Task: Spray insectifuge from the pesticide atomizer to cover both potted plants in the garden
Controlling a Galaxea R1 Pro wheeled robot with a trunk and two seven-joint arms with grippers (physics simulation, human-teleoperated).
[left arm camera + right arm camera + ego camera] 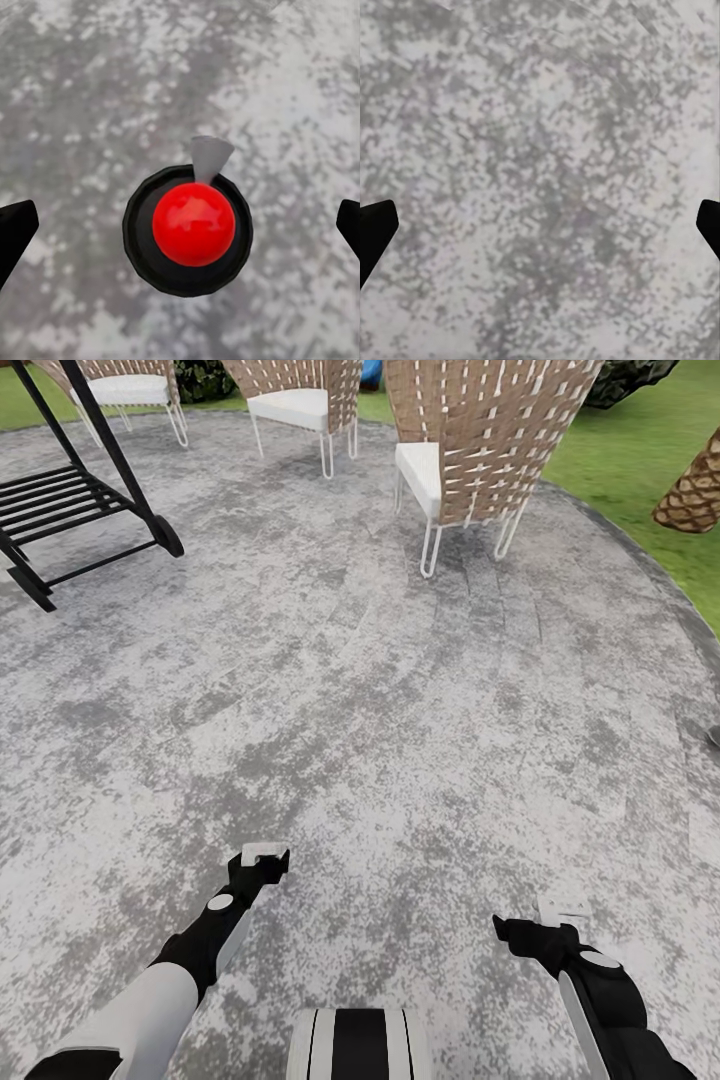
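Two robot arms reached over a mottled grey paved patio (380, 690) from the frame's lower edge. Woven wicker chairs (480, 430) stood at top center, a black slatted frame (70, 500) upper left, grass (640, 480) upper right.

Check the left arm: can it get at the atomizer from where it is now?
Probably yes. In the left wrist view the pesticide atomizer stands upright on the patio, centred between the open left gripper fingers, nothing between them.

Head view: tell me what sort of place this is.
Most likely a garden patio: grey mottled paving bordered by grass, with woven chairs on thin white legs and a black slatted frame, perhaps a lounger.
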